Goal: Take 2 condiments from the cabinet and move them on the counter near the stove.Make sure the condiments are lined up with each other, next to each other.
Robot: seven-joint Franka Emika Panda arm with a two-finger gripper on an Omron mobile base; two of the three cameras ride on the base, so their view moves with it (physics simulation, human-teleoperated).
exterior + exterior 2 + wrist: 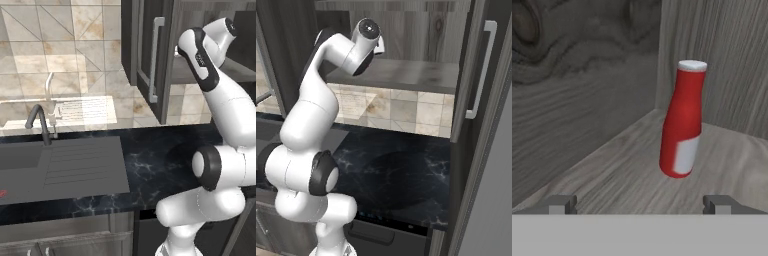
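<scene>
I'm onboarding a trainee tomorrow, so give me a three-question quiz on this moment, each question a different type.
1. True or false: the tool is closed on the red bottle.
2. Multiple choice: the red bottle stands A) on the black counter, B) on the cabinet shelf near its back corner, C) in the sink.
3. Fill in: the red bottle's cap is ____.

Key:
1. False. In the hand view the fingertips stand wide apart, short of the bottle.
2. B
3. white
</scene>
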